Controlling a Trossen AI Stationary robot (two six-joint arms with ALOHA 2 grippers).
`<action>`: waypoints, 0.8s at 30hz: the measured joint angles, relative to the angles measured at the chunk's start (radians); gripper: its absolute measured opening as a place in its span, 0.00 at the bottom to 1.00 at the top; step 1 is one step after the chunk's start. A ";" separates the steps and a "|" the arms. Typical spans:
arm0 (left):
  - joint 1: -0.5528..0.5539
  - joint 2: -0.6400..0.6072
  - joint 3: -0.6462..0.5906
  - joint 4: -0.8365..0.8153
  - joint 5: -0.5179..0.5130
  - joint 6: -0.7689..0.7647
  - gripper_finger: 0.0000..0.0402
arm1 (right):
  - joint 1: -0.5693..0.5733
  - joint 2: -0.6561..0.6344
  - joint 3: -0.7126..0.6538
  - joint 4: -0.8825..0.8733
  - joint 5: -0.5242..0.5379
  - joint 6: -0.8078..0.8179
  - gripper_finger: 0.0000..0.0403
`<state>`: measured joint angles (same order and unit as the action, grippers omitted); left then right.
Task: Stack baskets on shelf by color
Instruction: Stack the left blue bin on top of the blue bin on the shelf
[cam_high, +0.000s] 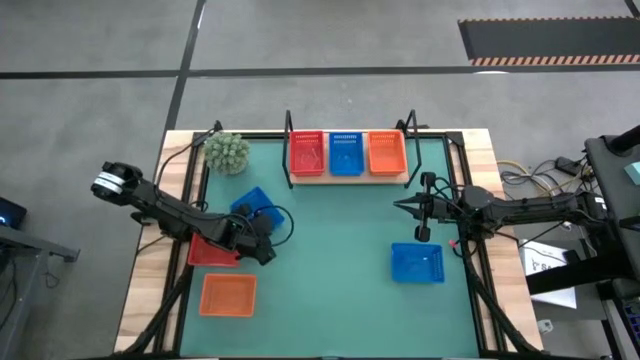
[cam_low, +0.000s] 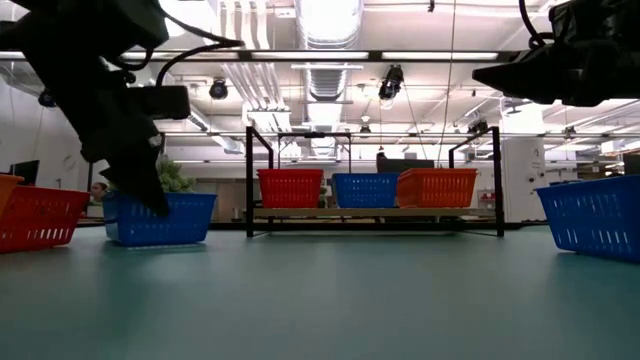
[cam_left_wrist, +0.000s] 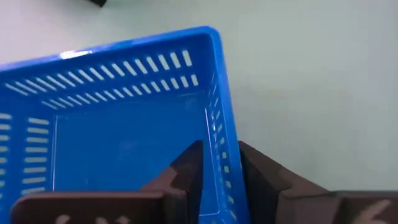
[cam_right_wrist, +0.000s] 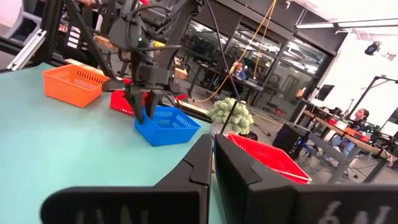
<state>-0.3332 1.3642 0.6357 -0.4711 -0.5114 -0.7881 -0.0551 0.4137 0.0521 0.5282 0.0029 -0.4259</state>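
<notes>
A blue basket (cam_left_wrist: 124, 137) rests flat on the green mat at the left, and my left gripper (cam_left_wrist: 221, 168) reaches down onto one of its side walls; the low view shows this basket (cam_low: 160, 220) under the dark gripper (cam_low: 150, 195). Beside it lie a red basket (cam_high: 210, 252) and an orange basket (cam_high: 228, 295). Another blue basket (cam_high: 417, 263) sits at the right. The shelf (cam_high: 348, 178) at the far edge carries a red, a blue and an orange basket side by side. My right gripper (cam_right_wrist: 212, 146) hangs shut and holds nothing above the mat's right side. My left gripper has one finger (cam_left_wrist: 189, 168) inside the blue basket and one outside, with the mesh side wall (cam_left_wrist: 219, 134) between them, close to a corner. The fingers come slanting down from above. The basket's bottom stays on the mat.
A small potted plant (cam_high: 226, 152) stands at the far left, beside the shelf's black end frame. The green mat's middle (cam_high: 340, 240) lies bare between the two arms. Cables run along the table's right edge.
</notes>
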 joint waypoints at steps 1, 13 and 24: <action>0.000 0.005 -0.001 0.000 0.000 -0.001 0.16 | 0.000 0.000 0.000 0.000 0.000 0.000 0.03; -0.013 0.030 0.053 -0.002 0.034 0.042 0.00 | 0.000 0.000 0.000 -0.002 0.000 0.000 0.03; -0.072 0.031 0.327 -0.041 0.202 0.171 0.00 | 0.000 0.000 0.000 -0.007 0.000 -0.001 0.03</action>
<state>-0.4057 1.3950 0.9631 -0.5124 -0.3091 -0.6174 -0.0551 0.4141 0.0521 0.5213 0.0029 -0.4267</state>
